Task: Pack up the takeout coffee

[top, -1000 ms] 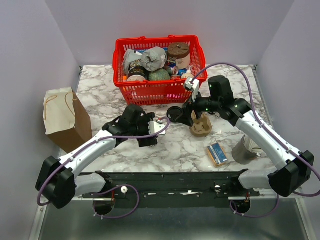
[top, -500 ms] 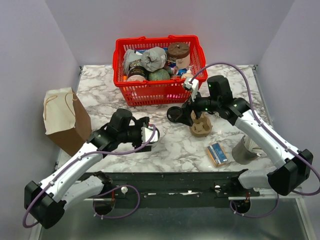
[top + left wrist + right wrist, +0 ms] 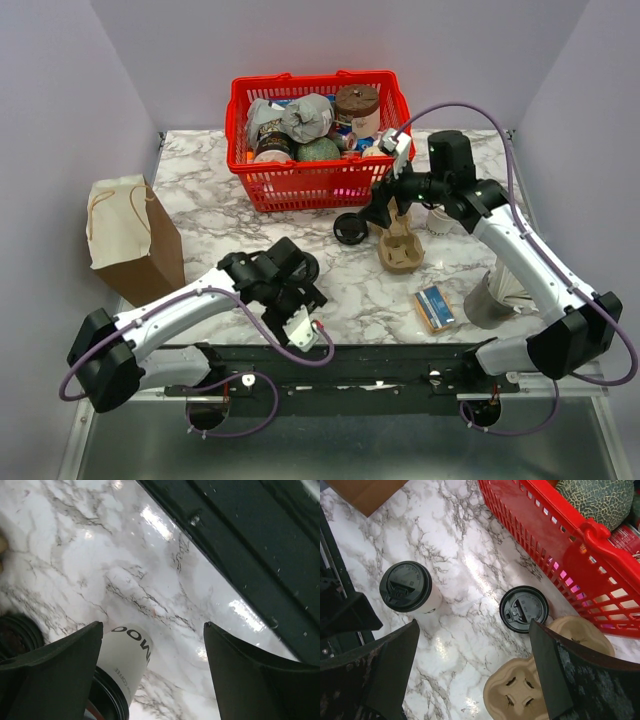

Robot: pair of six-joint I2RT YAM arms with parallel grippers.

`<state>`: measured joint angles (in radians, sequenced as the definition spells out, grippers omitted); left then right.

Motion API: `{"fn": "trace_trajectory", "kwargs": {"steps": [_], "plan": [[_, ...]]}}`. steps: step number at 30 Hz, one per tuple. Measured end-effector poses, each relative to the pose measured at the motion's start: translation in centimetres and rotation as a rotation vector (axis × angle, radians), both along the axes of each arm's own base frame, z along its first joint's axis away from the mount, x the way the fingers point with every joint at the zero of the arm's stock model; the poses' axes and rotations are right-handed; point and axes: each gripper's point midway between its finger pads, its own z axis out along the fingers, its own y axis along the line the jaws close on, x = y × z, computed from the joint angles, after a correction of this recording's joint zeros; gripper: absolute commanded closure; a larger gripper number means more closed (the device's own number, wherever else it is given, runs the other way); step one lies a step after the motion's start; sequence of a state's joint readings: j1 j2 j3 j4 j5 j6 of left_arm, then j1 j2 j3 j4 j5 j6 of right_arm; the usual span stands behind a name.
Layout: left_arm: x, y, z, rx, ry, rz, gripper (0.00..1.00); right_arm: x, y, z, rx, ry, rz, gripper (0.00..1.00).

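Note:
The takeout coffee (image 3: 305, 268), a white cup with a black dome lid and dark print, stands upright on the marble at centre-left. In the left wrist view the cup (image 3: 127, 655) sits low between my fingers, close against the left finger (image 3: 60, 660), with a wide gap to the other. My left gripper (image 3: 298, 300) (image 3: 152, 625) is open and lies on the cup's near side. My right gripper (image 3: 383, 212) (image 3: 474, 625) hangs open and empty above the table. The right wrist view shows the cup (image 3: 410, 587) to its left.
A loose black lid (image 3: 350, 228) (image 3: 523, 609) lies beside a brown pulp cup carrier (image 3: 402, 250) (image 3: 545, 685). A full red basket (image 3: 320, 192) stands at the back, a brown paper bag (image 3: 130, 235) at the left. A small blue box (image 3: 435, 307) and a grey holder (image 3: 490, 300) lie near right.
My left arm has folded back and its gripper has swung round toward the near edge, beside the cup. The right gripper has shifted a little back and to the right.

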<state>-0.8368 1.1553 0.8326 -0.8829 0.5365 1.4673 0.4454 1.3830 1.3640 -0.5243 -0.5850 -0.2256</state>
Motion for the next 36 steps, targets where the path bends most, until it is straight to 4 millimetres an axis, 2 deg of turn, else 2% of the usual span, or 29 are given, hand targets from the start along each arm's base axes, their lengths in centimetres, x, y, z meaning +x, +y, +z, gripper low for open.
{"fn": "trace_trajectory", "kwargs": {"steps": [5, 9, 15, 30, 36], "plan": [[0.7, -0.5, -2.4, 0.094, -0.100, -0.151, 0.17, 0.1, -0.5, 0.8, 0.019, -0.005, -0.023, 0.00], [2.0, -0.4, -4.0, 0.168, -0.173, -0.214, 0.16, -0.3, -0.9, 2.1, 0.042, -0.033, -0.035, 0.00], [4.2, -0.2, -4.9, 0.221, -0.301, -0.267, 0.17, -0.7, -1.6, 2.7, 0.057, -0.051, -0.050, 0.00], [8.3, 0.5, -8.0, 0.378, -0.425, -0.232, 0.20, -0.3, -2.2, 2.3, 0.062, -0.039, -0.070, 0.00], [10.2, 1.1, -8.0, 0.419, -0.469, -0.165, 0.21, 0.1, -2.1, 2.0, 0.066, -0.027, -0.075, 0.00]]}}
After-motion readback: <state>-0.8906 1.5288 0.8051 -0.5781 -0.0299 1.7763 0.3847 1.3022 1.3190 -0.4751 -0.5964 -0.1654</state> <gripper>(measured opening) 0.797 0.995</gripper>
